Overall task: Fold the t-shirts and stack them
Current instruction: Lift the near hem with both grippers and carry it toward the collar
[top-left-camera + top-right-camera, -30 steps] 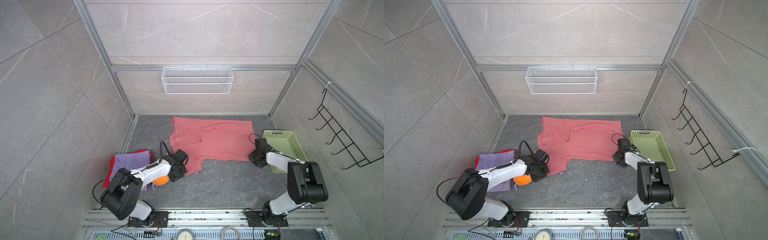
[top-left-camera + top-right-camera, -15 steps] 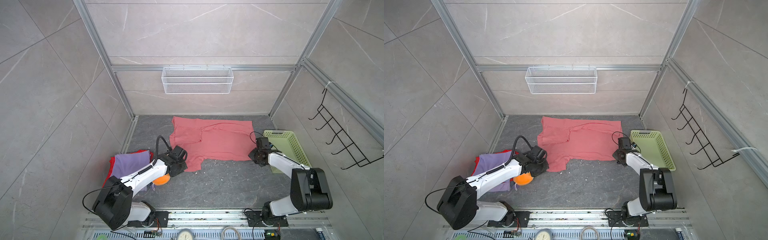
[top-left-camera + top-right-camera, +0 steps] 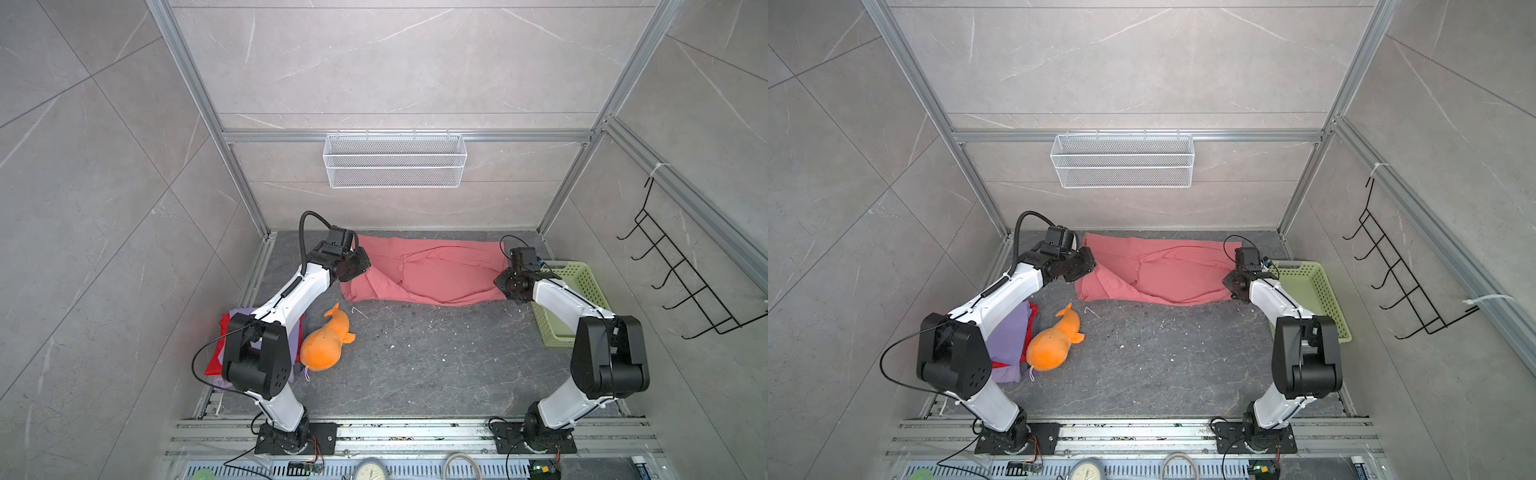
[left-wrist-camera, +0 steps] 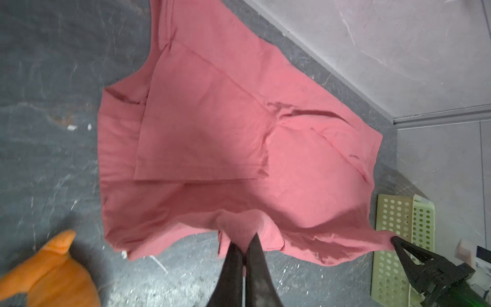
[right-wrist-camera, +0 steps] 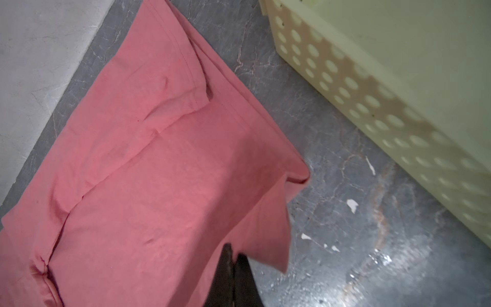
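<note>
The salmon-pink soft cloth t-shirt (image 3: 440,270) lies spread across the far side of the dark grey stone-look table (image 3: 415,357), its near edge raised. It looks light and limp and would sag wherever unsupported, so hems and corners suit pinching. The left gripper (image 4: 245,240) is clamped on its near-left edge. The right gripper (image 5: 233,251) is clamped on its near-right corner beside the pale green perforated plastic basket (image 3: 590,282).

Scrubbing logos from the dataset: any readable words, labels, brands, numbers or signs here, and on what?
No text can be read.
The round dial at the near edge: marks too small to read.
The white tube at the near right corner: dark print, too small to read.
The salmon-pink t-shirt and the green basket: no print visible.
</note>
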You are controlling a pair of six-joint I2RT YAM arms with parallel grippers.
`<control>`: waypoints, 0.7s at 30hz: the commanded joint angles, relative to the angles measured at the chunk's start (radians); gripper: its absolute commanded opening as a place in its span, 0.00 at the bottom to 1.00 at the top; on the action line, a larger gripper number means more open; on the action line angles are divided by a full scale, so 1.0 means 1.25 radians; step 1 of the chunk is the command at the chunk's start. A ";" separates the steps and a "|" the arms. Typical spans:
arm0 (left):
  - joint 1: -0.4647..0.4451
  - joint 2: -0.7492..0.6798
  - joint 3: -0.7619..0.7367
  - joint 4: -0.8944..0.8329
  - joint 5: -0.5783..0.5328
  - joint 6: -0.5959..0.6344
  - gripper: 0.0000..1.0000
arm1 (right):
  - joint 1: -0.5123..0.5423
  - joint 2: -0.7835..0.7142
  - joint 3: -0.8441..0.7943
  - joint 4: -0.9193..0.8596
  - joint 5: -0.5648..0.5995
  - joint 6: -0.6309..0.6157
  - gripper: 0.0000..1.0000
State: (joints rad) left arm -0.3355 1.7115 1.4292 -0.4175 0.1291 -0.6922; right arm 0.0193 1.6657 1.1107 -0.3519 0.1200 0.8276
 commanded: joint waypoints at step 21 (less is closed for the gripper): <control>0.074 0.284 0.376 0.013 0.027 0.199 0.00 | -0.035 0.205 0.215 -0.057 0.025 0.131 0.00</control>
State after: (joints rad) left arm -0.2611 2.0529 1.8469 -0.4412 0.1589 -0.4599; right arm -0.0181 1.8915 1.3373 -0.3965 0.1421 0.9550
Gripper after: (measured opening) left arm 0.045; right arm 0.050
